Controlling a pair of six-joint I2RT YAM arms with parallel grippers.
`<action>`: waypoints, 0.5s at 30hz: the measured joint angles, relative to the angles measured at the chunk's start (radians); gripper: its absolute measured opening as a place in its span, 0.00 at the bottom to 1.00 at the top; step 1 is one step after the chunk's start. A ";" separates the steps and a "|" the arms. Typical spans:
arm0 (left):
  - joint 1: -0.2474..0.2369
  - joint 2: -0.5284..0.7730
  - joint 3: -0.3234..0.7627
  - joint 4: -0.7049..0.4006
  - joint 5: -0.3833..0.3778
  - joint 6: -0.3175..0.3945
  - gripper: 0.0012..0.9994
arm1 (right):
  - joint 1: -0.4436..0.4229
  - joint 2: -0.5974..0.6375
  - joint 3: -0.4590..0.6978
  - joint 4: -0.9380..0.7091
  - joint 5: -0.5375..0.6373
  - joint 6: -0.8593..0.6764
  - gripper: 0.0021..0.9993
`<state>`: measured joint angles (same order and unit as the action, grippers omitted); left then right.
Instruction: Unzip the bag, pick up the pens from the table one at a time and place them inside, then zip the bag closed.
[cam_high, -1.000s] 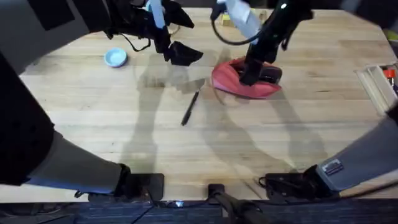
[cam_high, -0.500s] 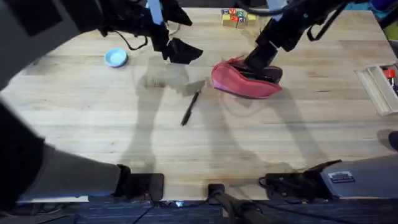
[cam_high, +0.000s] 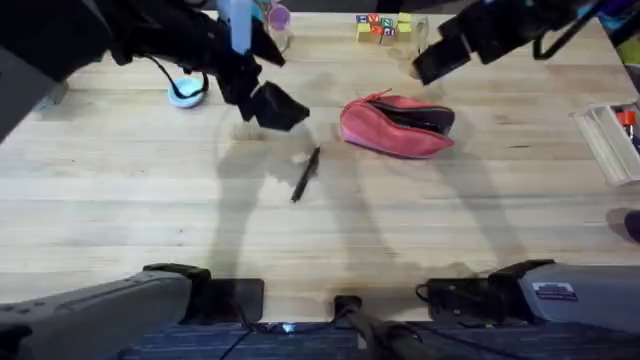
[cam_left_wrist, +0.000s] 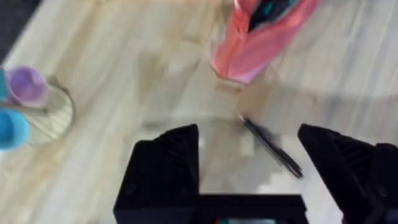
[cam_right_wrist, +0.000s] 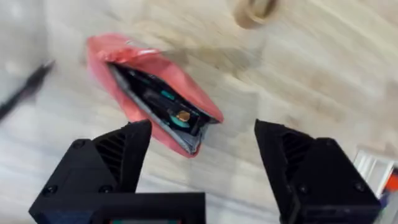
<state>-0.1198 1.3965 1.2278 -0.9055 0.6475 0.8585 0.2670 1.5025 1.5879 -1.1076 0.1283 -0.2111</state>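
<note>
The salmon-pink bag (cam_high: 395, 126) lies at the table's centre back with its zipper open, dark lining and small items showing inside (cam_right_wrist: 163, 98). One slim black pen (cam_high: 305, 173) rests on the wood to its left; the left wrist view has the pen (cam_left_wrist: 270, 145) between the fingers' lines. My left gripper (cam_high: 272, 107) hovers open just up-left of the pen, holding nothing. My right gripper (cam_high: 440, 60) hangs open above and behind the bag, apart from it. In the left wrist view the bag (cam_left_wrist: 261, 38) lies beyond the pen.
A small blue bowl (cam_high: 184, 92) and a purple-topped cup (cam_high: 278, 18) stand at the back left. Coloured blocks (cam_high: 378, 26) sit at the back centre, a clear tray (cam_high: 608, 140) at the right edge. The front half of the table (cam_high: 320, 250) is bare wood.
The right gripper lifted off the bag and pulled back and to the right, leaving the bag open. The left gripper shifted slightly down toward the pen.
</note>
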 joint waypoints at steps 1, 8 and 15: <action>-0.014 -0.006 0.000 -0.020 -0.026 -0.010 0.99 | -0.010 -0.004 0.000 0.000 0.005 0.030 1.00; -0.111 -0.016 0.000 -0.115 -0.211 -0.190 0.99 | -0.073 -0.054 0.000 0.001 0.017 0.199 1.00; -0.232 -0.016 0.000 -0.127 -0.365 -0.549 1.00 | -0.142 -0.129 0.000 0.005 0.018 0.250 1.00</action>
<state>-0.3514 1.3800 1.2278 -1.0328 0.2827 0.3091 0.1250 1.3734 1.5879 -1.1027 0.1463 0.0392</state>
